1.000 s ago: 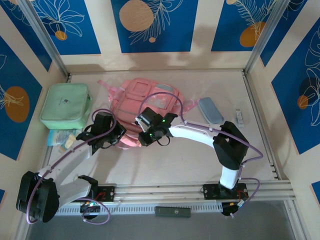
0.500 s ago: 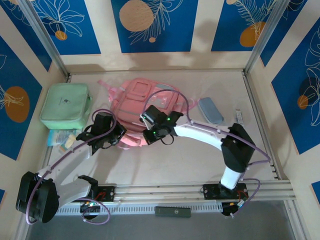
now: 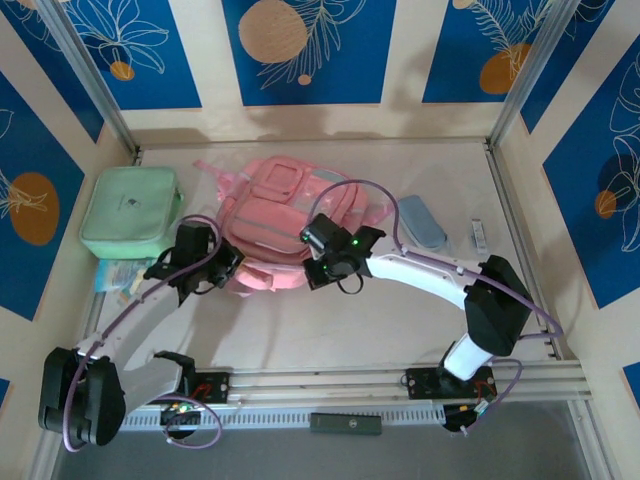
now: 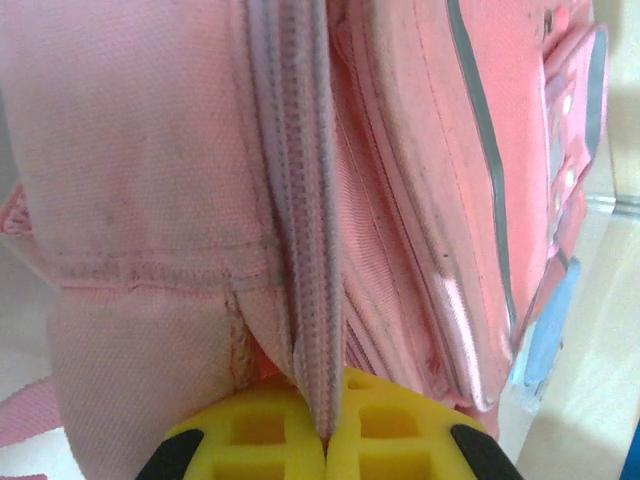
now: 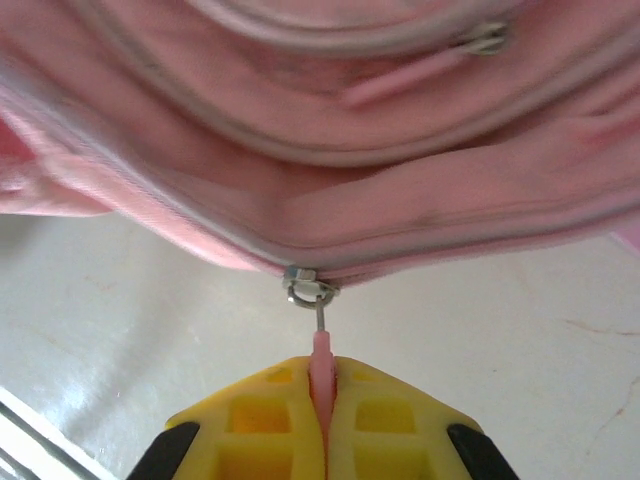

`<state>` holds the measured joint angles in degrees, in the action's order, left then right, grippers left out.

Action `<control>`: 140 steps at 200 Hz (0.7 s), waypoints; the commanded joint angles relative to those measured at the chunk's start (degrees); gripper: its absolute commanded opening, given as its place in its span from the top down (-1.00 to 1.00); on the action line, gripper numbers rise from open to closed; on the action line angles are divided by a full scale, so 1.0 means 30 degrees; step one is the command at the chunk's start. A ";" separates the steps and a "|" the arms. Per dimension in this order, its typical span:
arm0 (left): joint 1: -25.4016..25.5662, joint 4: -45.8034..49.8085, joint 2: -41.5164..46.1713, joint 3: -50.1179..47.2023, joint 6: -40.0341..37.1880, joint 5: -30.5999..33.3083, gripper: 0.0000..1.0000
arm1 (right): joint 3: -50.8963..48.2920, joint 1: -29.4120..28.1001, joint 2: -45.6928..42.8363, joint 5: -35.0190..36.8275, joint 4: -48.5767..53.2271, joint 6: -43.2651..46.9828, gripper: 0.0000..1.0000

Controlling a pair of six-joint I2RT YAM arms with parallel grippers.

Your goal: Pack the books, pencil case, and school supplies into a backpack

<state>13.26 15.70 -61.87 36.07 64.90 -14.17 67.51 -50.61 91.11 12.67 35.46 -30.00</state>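
Now both of your grippers were clamped on the pink backpack (image 3: 285,215), which lay flat in the middle of the table (image 3: 400,320).
Your left gripper (image 4: 325,445) had its yellow fingers pressed together at the backpack's near left corner. They pinched a grey-pink zipper band (image 4: 300,200) that ran straight down into them. Your right gripper (image 5: 322,400) sat further right along the backpack's near edge. Its fingers were closed tight on a thin pink zipper pull (image 5: 320,365), which hung from a small metal slider (image 5: 303,285) on the zipper line. The grey-blue pencil case (image 3: 421,221) lay on the table just to the right of the backpack. A mint green bag (image 3: 131,211) sat to the backpack's left, near the table's left edge.
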 commanded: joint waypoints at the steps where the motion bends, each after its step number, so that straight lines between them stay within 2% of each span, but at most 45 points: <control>1: -0.1576 0.0247 0.0573 0.1390 -0.1508 0.0837 1.00 | -0.1973 0.2073 -0.1081 0.1544 0.1651 -0.1451 1.00; 36: -0.2667 0.0670 0.0588 0.1573 -0.2010 -0.0014 1.00 | -0.2815 0.4615 -0.1144 0.2403 -0.0417 -0.1216 1.00; 85: -0.3686 0.1300 0.0968 0.1519 -0.2811 -0.0601 1.00 | -0.1744 0.7808 0.0060 0.3208 -0.2098 -0.0416 1.00; 102: -0.3661 0.1151 0.0764 0.1336 -0.2907 -0.1160 1.00 | -0.1116 0.7513 0.0314 0.2516 -0.1949 0.0449 1.00; 119: -0.3324 0.0809 0.0932 0.0919 -0.2794 -0.1612 1.00 | -0.1231 0.6086 -0.0136 0.1258 -0.2317 0.1448 1.00; 140: -0.2268 0.2019 0.1624 0.0588 -0.3065 -0.0431 1.00 | -0.0747 0.4209 -0.0004 0.2773 -0.0846 0.1340 1.00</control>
<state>5.39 20.21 -60.51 38.17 57.93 -21.58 62.85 -34.04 91.85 13.45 26.81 -27.57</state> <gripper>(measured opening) 0.064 0.050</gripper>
